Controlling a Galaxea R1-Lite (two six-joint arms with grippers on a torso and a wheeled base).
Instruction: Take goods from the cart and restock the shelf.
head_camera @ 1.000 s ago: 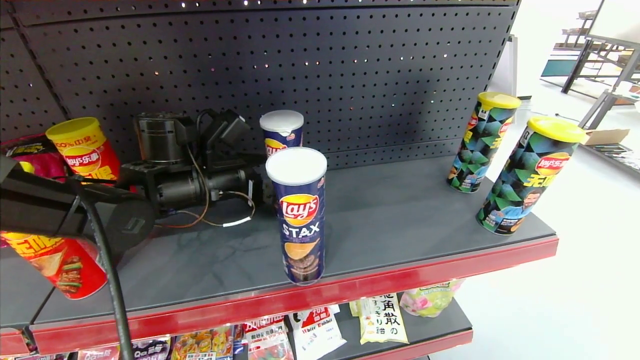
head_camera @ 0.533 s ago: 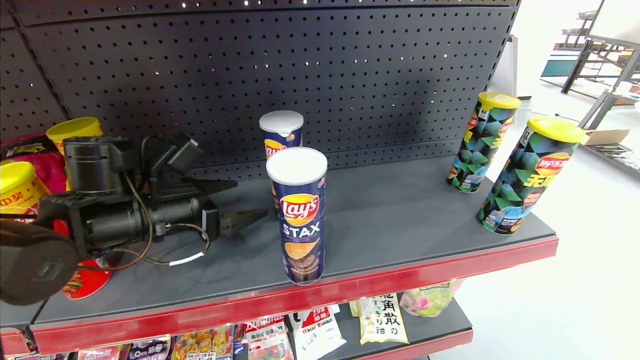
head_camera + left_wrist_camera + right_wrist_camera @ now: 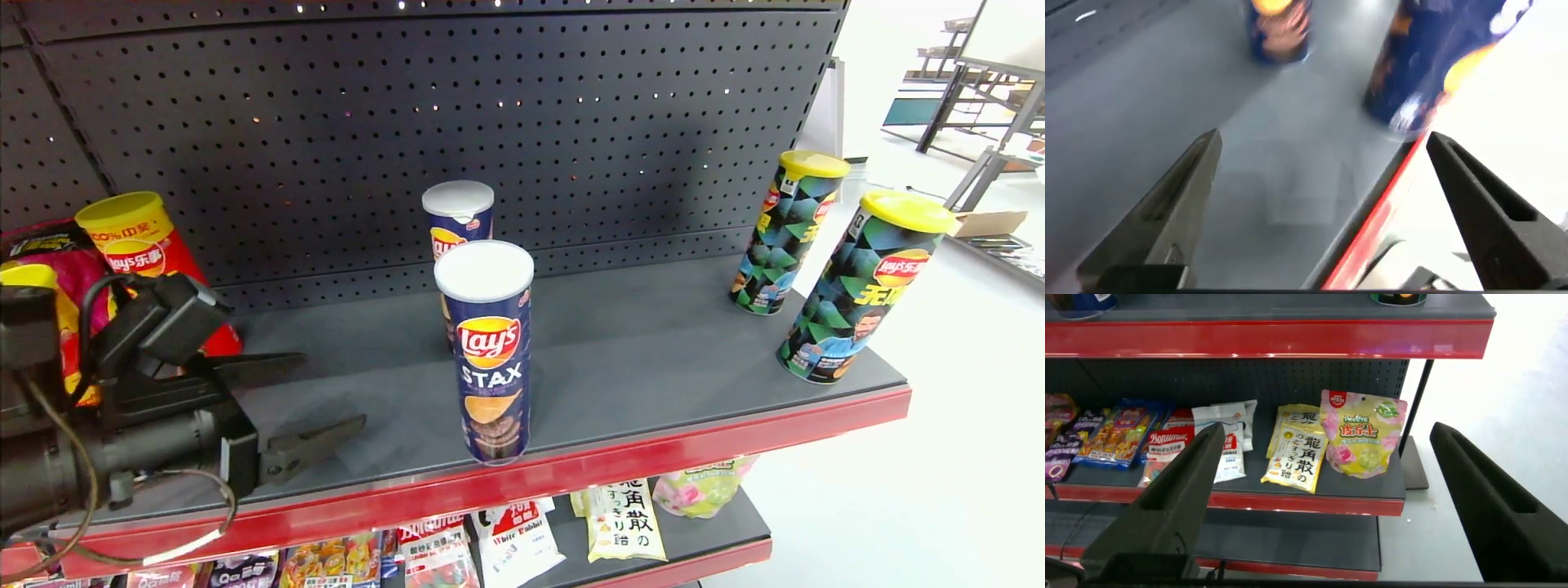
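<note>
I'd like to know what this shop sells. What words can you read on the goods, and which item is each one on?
"Lay's STAX": front blue can.
"Lay's", partly hidden: back blue can.
"100%": red can.
"无限": nearer green can.
"White Rabbit": white bag.
"龍角散": yellow bag.
Other packets: too small to read.

Matt dark-grey shelf [image 3: 653, 343], seemingly painted metal, with glossy red strip [image 3: 653, 459] along its front edge. Matt black perforated metal back panel [image 3: 490, 106]. Glossy printed blue tube [image 3: 492, 384] at the front edge, smooth plastic white lid [image 3: 484, 270]. Glossy teal tube [image 3: 849, 302] at the right front corner, plastic yellow lid [image 3: 910, 211]. Matt black left hand [image 3: 331, 390]. Shiny plastic snack bags [image 3: 1364, 433] below.
</note>
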